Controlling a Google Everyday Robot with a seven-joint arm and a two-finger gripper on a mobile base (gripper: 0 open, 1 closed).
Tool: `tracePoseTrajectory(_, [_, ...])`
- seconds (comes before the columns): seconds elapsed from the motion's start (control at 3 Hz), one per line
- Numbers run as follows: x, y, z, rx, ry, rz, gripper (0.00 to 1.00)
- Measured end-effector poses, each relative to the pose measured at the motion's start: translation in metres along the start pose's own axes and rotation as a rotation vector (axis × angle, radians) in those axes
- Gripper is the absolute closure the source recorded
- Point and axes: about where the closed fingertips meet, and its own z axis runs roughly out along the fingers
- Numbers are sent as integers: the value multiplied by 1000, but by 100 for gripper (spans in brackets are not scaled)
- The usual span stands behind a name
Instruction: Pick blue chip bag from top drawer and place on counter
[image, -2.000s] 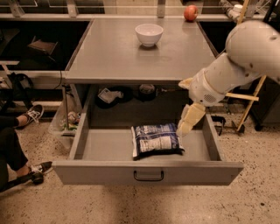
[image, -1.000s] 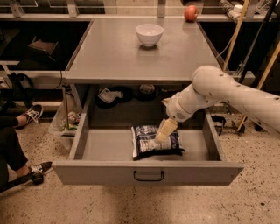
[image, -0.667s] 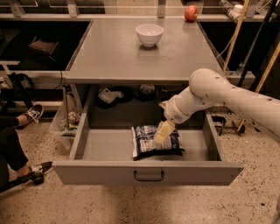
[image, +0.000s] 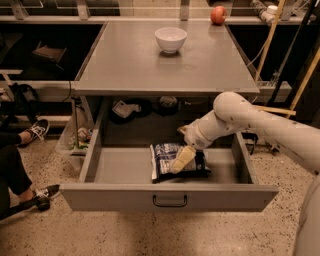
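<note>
Navy gloss and a white printed label panel mark the blue chip bag (image: 161, 161), which is seen lying flat on the floor of the wide shallow grey metal top drawer (image: 125, 197). The drawer is pulled fully out beneath the counter, and the bag is placed just toward 3 o'clock of the drawer's middle. A small dark wire handle (image: 170, 201) is fixed at the centre of the flat front panel, at 6 o'clock from the bag.

The cream-coloured gripper (image: 182, 159) is lowered into the drawer and is laid over the bag's middle, pointing toward 7 o'clock. It is set wide open, and the bag is not gripped. The thick white robot arm (image: 240, 117) is brought in from 4 o'clock, and its rounded joint is held above the drawer's 3 o'clock wall.

The large flat grey metal counter (image: 150, 65) is seen above the drawer. A white round bowl (image: 170, 39) is set upright on it toward 12 o'clock. A red round fruit (image: 218, 14) is seen at the counter's far edge, toward 1 o'clock.

A pale crumpled packet (image: 125, 108) is lodged in the dark space under the counter, at 11 o'clock from the bag. A dark shoe with white laces (image: 36, 131) is planted on the speckled floor (image: 125, 235) at 9 o'clock.
</note>
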Motion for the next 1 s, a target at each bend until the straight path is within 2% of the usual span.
tracePoseTrajectory(0.33, [0,0,0,0,0,0,0])
tracePoseTrajectory(0.67, [0,3,5,16,46,-9,0])
tracePoseTrajectory(1.0, [12,7,24,0,108,-3,0])
